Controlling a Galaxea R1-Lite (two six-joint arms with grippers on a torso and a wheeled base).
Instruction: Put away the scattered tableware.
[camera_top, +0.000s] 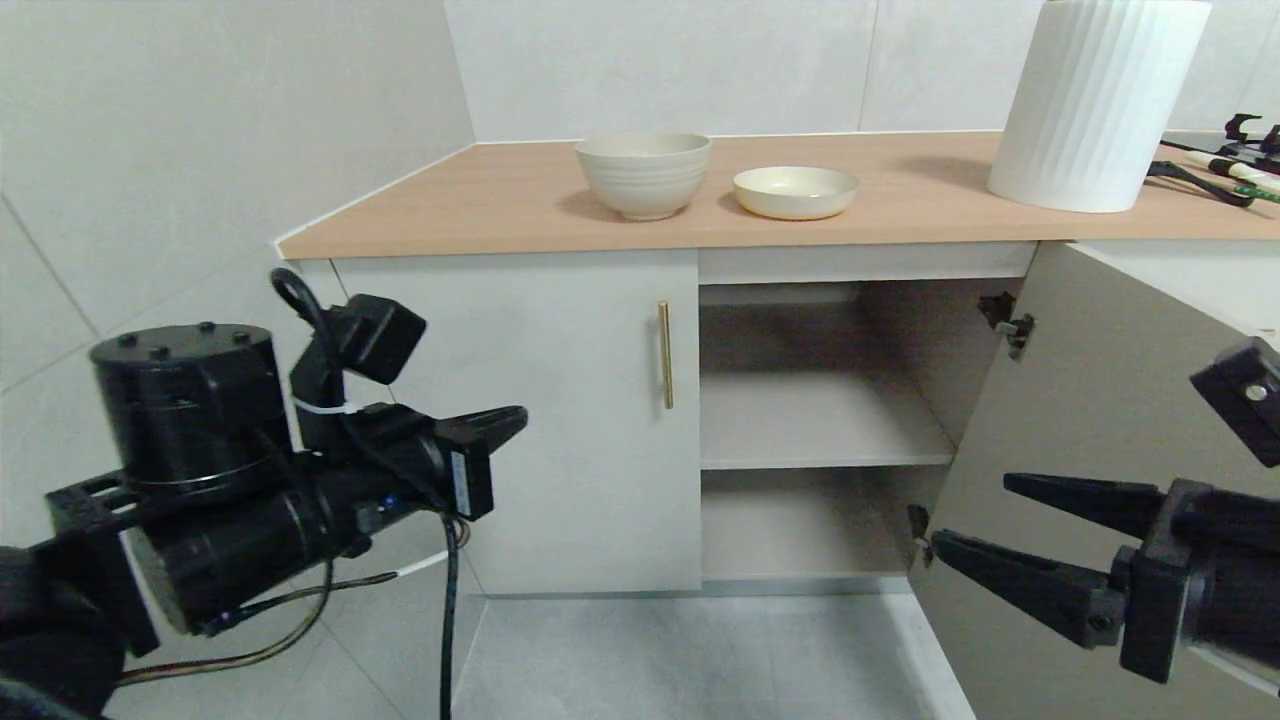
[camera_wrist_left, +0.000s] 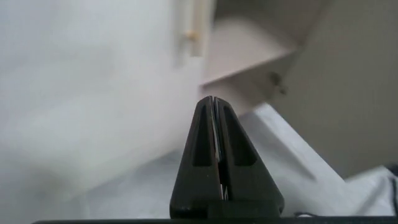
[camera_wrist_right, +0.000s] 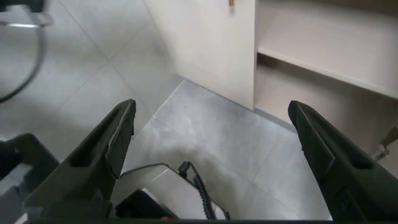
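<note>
2 pieces of tableware, a bowl (camera_top: 643, 172) and a dish (camera_top: 796, 190), are seen side by side on the counter (camera_top: 480, 210), above an open cabinet (camera_top: 815, 420). The left gripper (camera_top: 512, 415) is pressed together, empty. The right gripper (camera_top: 968, 512) is spread wide, empty, near the door (camera_top: 1080, 400).

L gripper (camera_top: 505, 418) closed, R gripper (camera_top: 972, 511) spread.
</note>
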